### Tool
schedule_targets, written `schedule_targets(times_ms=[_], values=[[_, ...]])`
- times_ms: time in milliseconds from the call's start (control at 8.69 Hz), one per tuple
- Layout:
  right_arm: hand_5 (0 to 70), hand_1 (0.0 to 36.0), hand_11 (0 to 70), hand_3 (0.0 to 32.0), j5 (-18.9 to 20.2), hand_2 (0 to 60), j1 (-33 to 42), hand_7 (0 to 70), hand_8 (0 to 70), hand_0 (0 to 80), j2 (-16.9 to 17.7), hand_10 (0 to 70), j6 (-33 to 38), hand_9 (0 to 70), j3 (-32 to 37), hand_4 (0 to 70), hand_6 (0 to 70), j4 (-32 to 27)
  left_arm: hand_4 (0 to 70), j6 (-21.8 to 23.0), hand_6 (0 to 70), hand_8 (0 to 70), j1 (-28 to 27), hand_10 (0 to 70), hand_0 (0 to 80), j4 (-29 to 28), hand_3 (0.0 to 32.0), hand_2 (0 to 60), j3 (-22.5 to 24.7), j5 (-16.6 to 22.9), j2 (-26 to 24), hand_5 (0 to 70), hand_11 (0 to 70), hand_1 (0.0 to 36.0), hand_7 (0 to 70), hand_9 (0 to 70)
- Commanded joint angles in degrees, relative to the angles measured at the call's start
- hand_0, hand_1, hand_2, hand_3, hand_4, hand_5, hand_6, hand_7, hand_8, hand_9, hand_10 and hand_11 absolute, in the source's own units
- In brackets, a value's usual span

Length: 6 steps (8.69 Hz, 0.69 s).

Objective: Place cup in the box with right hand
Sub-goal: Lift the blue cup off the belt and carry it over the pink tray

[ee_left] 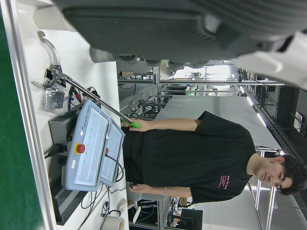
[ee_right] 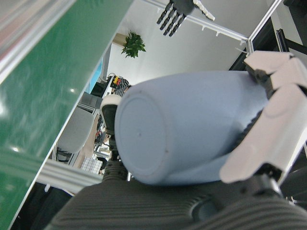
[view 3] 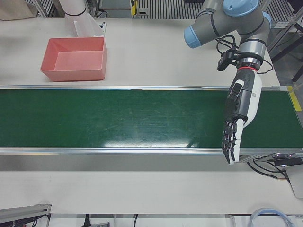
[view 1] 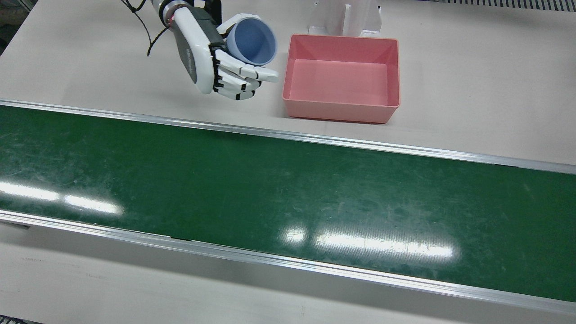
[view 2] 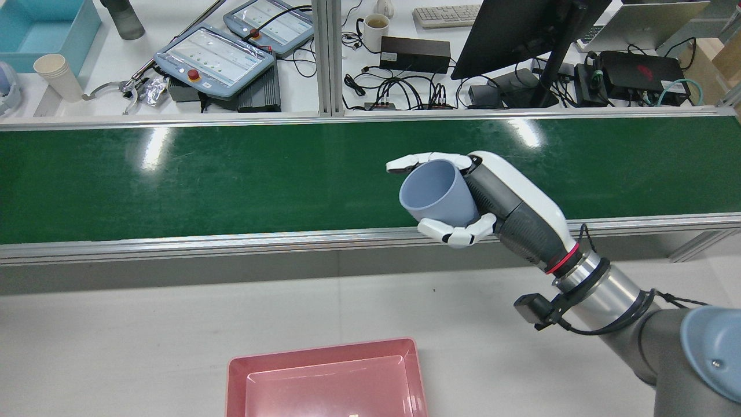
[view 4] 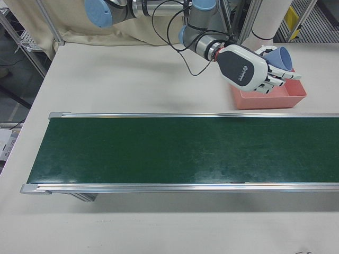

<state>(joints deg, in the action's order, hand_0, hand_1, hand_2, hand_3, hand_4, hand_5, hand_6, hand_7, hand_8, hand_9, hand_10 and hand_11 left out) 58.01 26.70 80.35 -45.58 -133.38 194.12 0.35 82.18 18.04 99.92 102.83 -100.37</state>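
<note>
My right hand (view 1: 211,56) is shut on the pale blue cup (view 1: 252,41) and holds it in the air, tipped on its side. Its mouth faces the pink box (view 1: 337,81), which stands empty on the table just to the right in the front view. The cup is beside the box's left wall, not over it. The rear view shows the right hand (view 2: 492,197), the cup (view 2: 434,194) and the box (view 2: 327,382) at the bottom edge. The cup (ee_right: 192,134) fills the right hand view. My left hand (view 3: 236,118) hangs open over the belt's far end.
The green conveyor belt (view 1: 288,193) runs the table's full width in front of the box. A white bracket (view 1: 346,18) stands behind the box. Beyond the belt are teach pendants (view 2: 214,58), a monitor (view 2: 521,29) and cables. A person (ee_left: 201,158) stands by that bench.
</note>
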Motion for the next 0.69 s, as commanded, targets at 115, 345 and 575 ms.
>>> schedule_targets(times_ms=[115,345,575], values=[[13.2,22.5,50.9,0.0,-6.58,55.7,-17.18,70.0,51.3,46.0,-2.74,35.1,-10.92,70.0,0.13,0.0,31.0,-0.67,0.0,0.0,0.0,0.0,0.0,0.0,0.0,-0.03,0.0,0.0,0.01,0.0,0.0,0.0,0.0,0.0,0.0,0.0],[8.7,20.5,22.9,0.0,-6.68,32.4,-18.96,51.0,21.4,46.7,-3.53,14.5,-11.82,37.9,2.93,0.0,14.1,-2.85,0.0,0.0,0.0,0.0,0.0,0.0,0.0,-0.03,0.0,0.0,-0.07,0.0,0.0,0.0,0.0,0.0,0.0,0.0],[4.7,18.8,0.0,0.0,-6.68,14.4,-20.1,14.6,0.0,47.6,-3.62,0.0,-11.64,2.1,3.83,0.0,4.1,-3.93,0.0,0.0,0.0,0.0,0.0,0.0,0.0,-0.11,0.0,0.0,-0.08,0.0,0.0,0.0,0.0,0.0,0.0,0.0]])
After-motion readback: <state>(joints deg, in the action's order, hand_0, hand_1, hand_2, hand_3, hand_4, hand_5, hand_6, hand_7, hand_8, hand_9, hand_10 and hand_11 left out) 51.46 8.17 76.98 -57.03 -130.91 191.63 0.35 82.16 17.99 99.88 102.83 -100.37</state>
